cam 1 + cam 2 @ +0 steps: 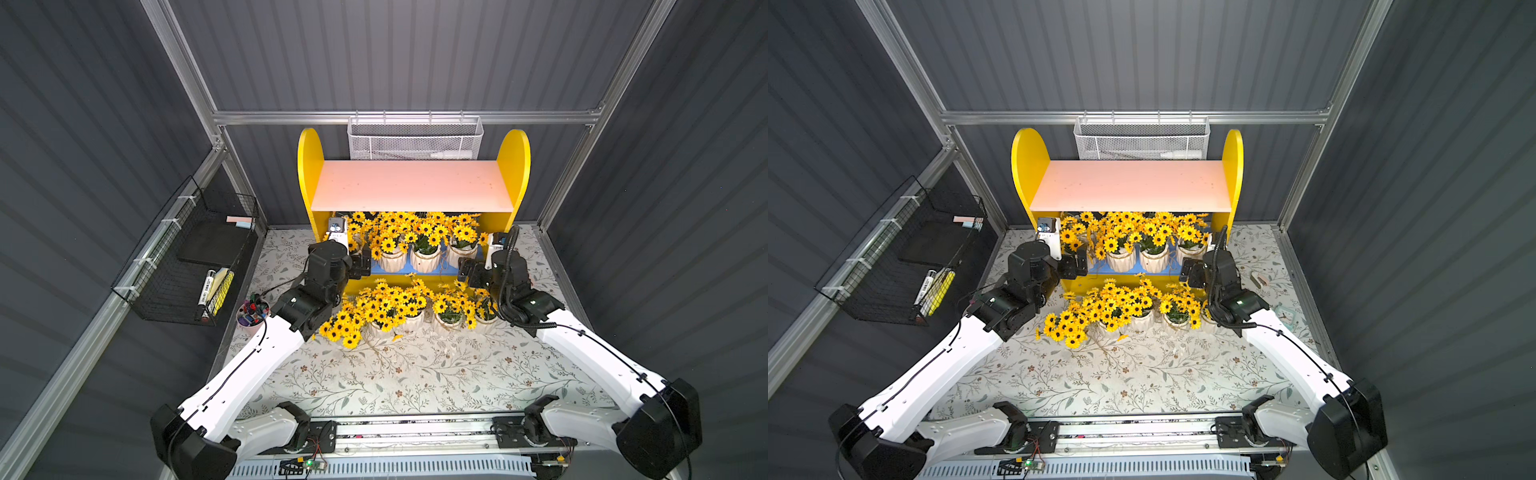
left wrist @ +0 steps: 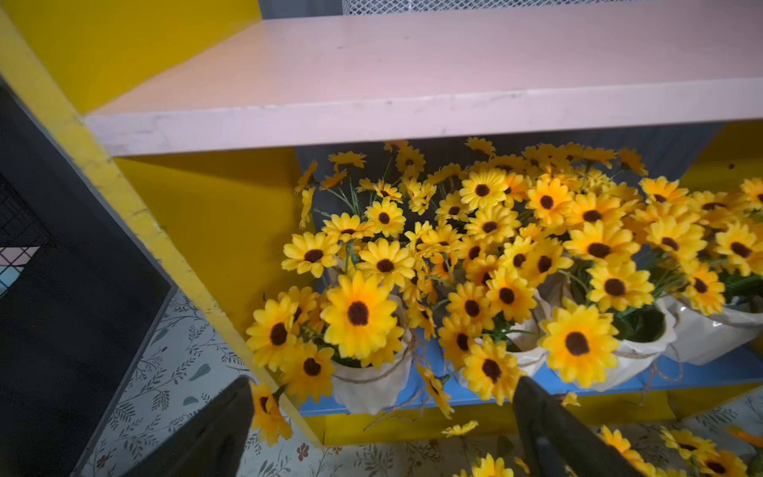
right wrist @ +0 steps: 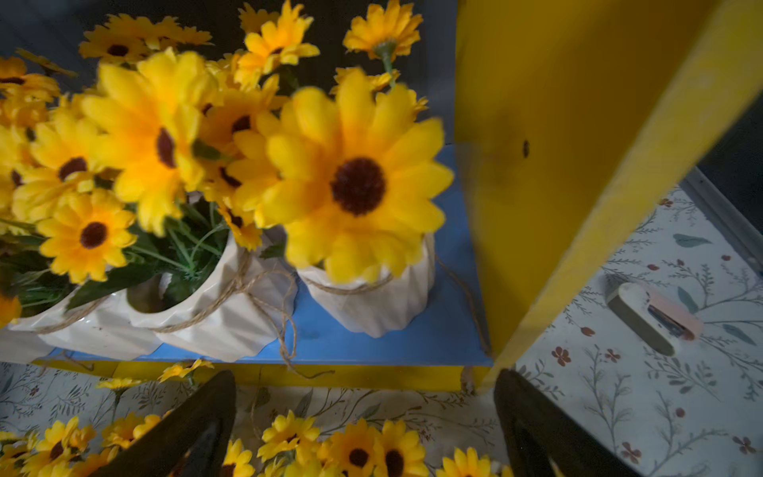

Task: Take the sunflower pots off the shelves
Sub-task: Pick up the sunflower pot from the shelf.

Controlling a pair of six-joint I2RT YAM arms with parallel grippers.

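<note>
Sunflower pots (image 1: 424, 257) crowd the blue lower board (image 2: 702, 371) of the yellow shelves (image 1: 309, 174), while others, apparently four, stand on the floral table (image 1: 374, 374) just in front. Left gripper (image 1: 360, 262) and right gripper (image 1: 467, 270) hover at the board's left and right ends, fingers spread wide, grasping nothing.
</note>
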